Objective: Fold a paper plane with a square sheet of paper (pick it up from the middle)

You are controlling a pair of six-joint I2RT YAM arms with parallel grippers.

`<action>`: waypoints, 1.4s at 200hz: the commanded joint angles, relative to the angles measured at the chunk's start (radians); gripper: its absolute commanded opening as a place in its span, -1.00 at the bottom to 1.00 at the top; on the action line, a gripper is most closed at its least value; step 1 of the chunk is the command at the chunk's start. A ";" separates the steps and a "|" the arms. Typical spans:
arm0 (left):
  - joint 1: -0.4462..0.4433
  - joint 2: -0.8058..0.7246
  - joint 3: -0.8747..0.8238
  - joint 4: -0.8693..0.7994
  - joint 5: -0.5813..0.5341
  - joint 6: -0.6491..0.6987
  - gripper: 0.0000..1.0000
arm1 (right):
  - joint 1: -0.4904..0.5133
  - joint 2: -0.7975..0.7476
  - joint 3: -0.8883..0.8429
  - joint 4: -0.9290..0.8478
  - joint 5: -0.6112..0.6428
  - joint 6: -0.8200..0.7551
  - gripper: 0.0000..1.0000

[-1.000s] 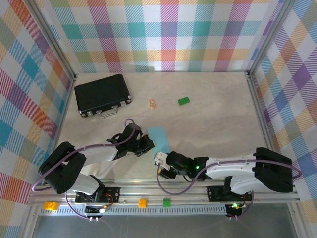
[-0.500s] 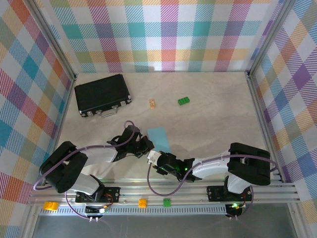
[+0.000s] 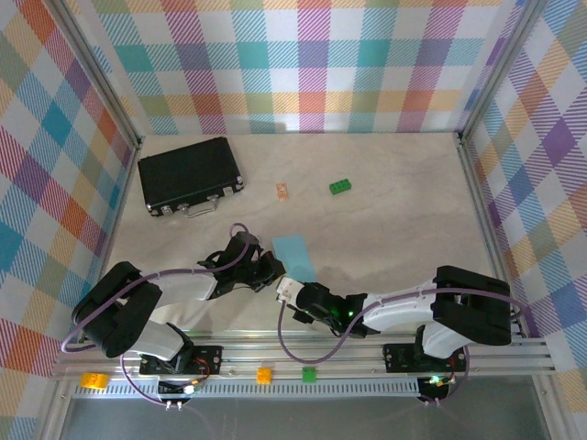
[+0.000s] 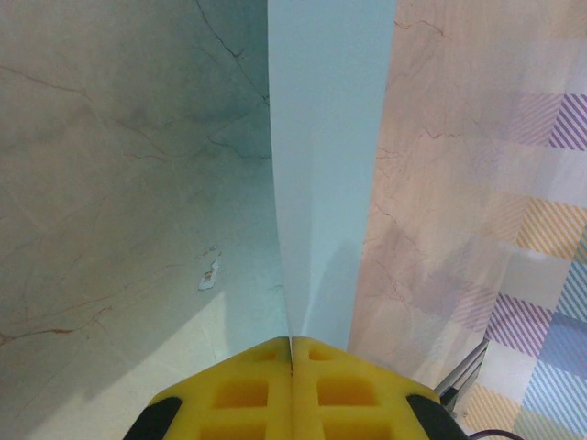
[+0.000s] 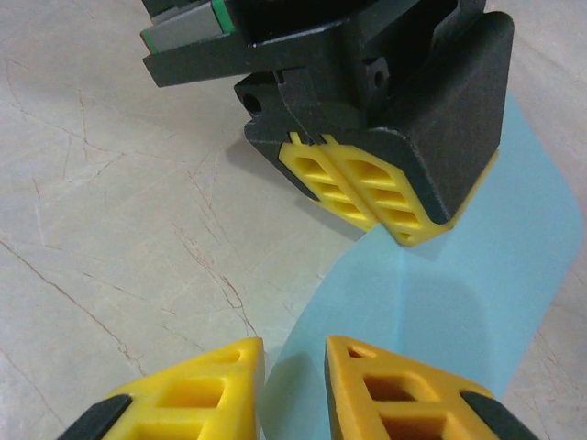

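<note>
**A:** How do the grippers stand?

**B:** The left gripper (image 4: 292,353) is clamped on the near edge of the square sheet of paper (image 4: 330,165). Its yellow pads are pressed together, and the light blue sheet rises out of the seam between them. The right gripper (image 5: 293,367) sits just beside it, facing it, with its jaws a narrow gap apart. The paper's edge shows in that gap, but nothing is pinched there.

**A:** And where is the sheet?

**B:** It is near the middle of the desk (image 3: 394,220), towards the near side. It lifts where it is held and lies flat farther out.

**A:** What about the surface and the room?

**B:** The desk is pale, marble-veined stone. Plaid walls (image 3: 312,64) close it in at the left, right and far sides.

**A:** Is anything else about?

**B:** A black case (image 3: 190,174) lies at the far left. A green brick (image 3: 340,187) and a small orange piece (image 3: 282,191) lie beyond the paper, well apart from it. Small bricks (image 3: 264,374) sit on the near rail by the arm bases. The two arms crowd the sheet's near end.
</note>
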 commanded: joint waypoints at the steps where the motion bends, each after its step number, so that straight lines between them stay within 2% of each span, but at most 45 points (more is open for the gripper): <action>1: 0.004 -0.008 -0.003 0.012 0.009 -0.007 -1.00 | 0.006 0.001 -0.007 0.032 -0.012 0.012 -0.51; 52: 0.004 -0.019 -0.005 0.004 0.001 -0.008 -1.00 | 0.003 0.003 -0.003 0.024 -0.031 0.049 -0.66; 104: 0.004 -0.023 -0.011 -0.007 0.001 -0.004 -1.00 | 0.002 0.010 0.006 0.013 -0.038 0.080 -0.91; 135: 0.004 -0.028 -0.013 -0.016 -0.010 0.003 -1.00 | -0.001 0.008 0.015 -0.001 -0.044 0.109 -0.97; 145: 0.006 -0.035 -0.009 -0.045 -0.024 0.012 -0.86 | -0.005 -0.001 0.019 -0.016 -0.058 0.126 -1.00; 157: 0.008 -0.051 0.000 -0.101 -0.064 0.021 -0.58 | -0.017 -0.018 0.029 -0.053 -0.072 0.158 -1.00; 166: 0.009 -0.069 0.004 -0.140 -0.104 0.029 -0.38 | -0.038 -0.043 0.050 -0.125 -0.116 0.201 -1.00; 181: 0.023 -0.091 0.018 -0.189 -0.148 0.045 -0.19 | -0.092 -0.096 0.087 -0.246 -0.239 0.307 -1.00; 206: 0.057 -0.097 0.105 -0.276 -0.145 0.120 -0.12 | -0.223 -0.134 0.077 -0.262 -0.553 0.473 -1.00; 223: 0.069 -0.097 0.176 -0.360 -0.149 0.174 -0.11 | -0.282 -0.115 0.106 -0.291 -0.709 0.555 -1.00; 252: 0.081 -0.096 0.239 -0.397 -0.141 0.227 -0.21 | -0.335 -0.047 0.179 -0.342 -0.875 0.623 -1.00; 280: 0.092 -0.059 0.264 -0.381 -0.100 0.250 -0.57 | -0.368 -0.003 0.185 -0.278 -0.942 0.698 -1.00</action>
